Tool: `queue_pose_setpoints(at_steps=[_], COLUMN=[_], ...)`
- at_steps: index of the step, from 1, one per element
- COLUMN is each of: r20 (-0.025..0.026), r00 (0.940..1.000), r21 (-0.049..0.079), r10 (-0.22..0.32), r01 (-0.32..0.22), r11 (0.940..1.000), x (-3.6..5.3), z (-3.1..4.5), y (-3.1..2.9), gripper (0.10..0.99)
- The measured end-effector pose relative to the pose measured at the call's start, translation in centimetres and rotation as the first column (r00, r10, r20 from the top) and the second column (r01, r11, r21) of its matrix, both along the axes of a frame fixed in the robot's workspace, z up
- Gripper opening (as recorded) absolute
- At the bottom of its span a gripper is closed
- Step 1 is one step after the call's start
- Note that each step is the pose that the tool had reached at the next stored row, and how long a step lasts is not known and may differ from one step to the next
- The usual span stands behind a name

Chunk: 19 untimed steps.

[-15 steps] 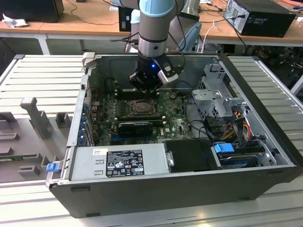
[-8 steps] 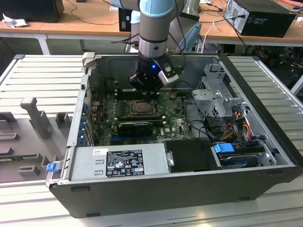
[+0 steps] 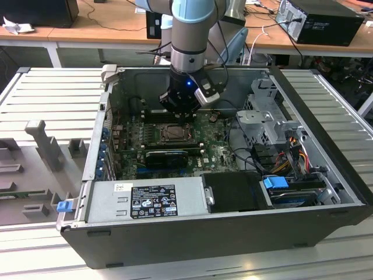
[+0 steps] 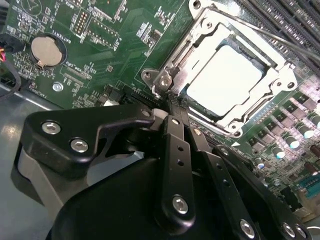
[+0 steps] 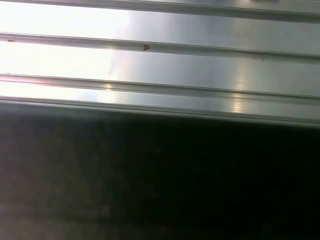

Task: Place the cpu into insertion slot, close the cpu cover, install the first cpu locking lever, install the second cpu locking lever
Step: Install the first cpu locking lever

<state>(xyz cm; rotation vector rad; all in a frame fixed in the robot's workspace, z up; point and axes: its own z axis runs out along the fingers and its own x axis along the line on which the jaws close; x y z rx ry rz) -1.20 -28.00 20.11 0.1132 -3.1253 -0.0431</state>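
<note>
The cpu [image 4: 225, 80] lies flat in the insertion slot [image 4: 235, 127], its face glaring bright. The silvery cpu cover [image 4: 205, 25] is down around it as a frame. A thin locking lever rod [image 4: 265, 34] runs along the cover's far side. Another lever's bent end [image 4: 159, 86] sits at the socket corner nearest my fingers. My gripper [image 4: 172, 102] is shut, its black fingertips [image 4: 175, 122] pressed together right at that corner; whether they pinch the lever I cannot tell. In the exterior view the gripper [image 3: 178, 115] hangs inside the open computer case just above the insertion slot [image 3: 173, 133].
A long black card [image 3: 166, 156] lies just in front of the socket and a grey power supply [image 3: 145, 201] in front of that. A drive cage [image 3: 268, 116] with cables stands at the exterior view's right. A coin battery [image 4: 46, 50] and memory slots [image 4: 285, 15] flank the socket.
</note>
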Motion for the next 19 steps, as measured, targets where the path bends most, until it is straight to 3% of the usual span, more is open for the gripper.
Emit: queue_pose_setpoints(at_steps=[5,11,19], r20=[0.0011,0.0002,0.0003], r00=[1.0000,1.0000,1.0000], r21=[0.011,0.009,0.009], r10=[0.000,0.000,0.000], r01=[0.000,0.000,0.000], r11=[0.9999,1.0000,1.0000], x=[0.03,0.01,0.01], z=[0.09,1.77,1.79], y=[0.04,0.01,-0.34], gripper=[0.106,0.106,0.106])
